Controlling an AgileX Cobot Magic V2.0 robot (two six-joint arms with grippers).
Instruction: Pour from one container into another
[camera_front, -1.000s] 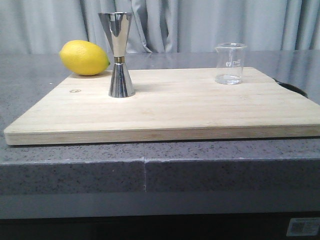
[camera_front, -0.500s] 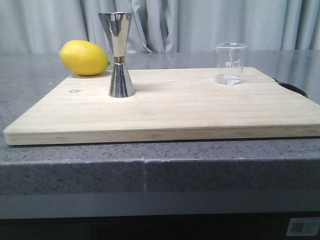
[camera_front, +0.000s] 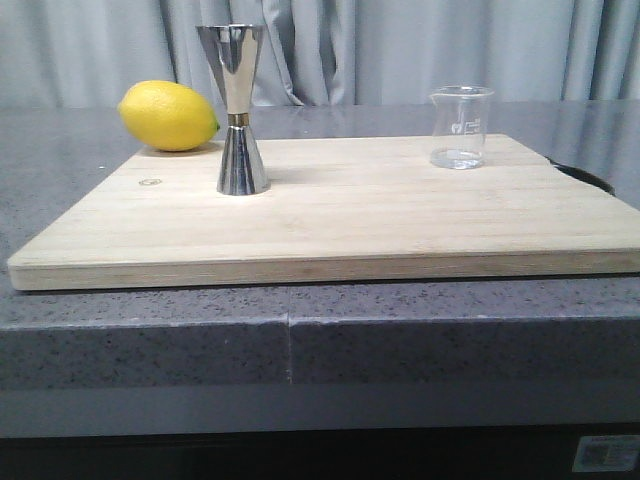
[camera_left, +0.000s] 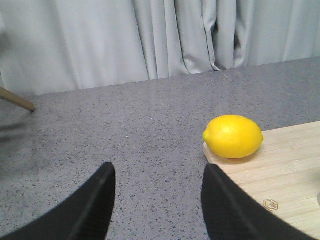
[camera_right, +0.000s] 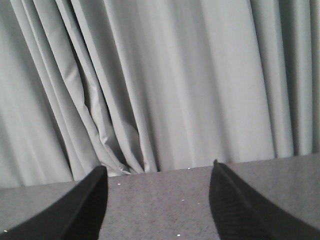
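Counter (camera_front: 60, 170): grey, carrying wooden board (camera_front: 350, 215).
Jigger (camera_front: 238, 110): upright, long axis vertical.
Beaker (camera_front: 461, 127): upright, lip leftward.
Left gripper (camera_left: 157, 190), right gripper (camera_right: 159, 192): fingers apart, empty.

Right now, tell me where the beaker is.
In the front view the beaker stands upright at the board's far right corner, well right of the jigger.

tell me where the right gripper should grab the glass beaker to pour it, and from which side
Best guess: grip the beaker around its straight wall at mid height, coming in level from the robot's right. It stands upright near the right end of the cutting board, with that side free. The jigger stands to its left, so the pour would tip that way. The right gripper is open.
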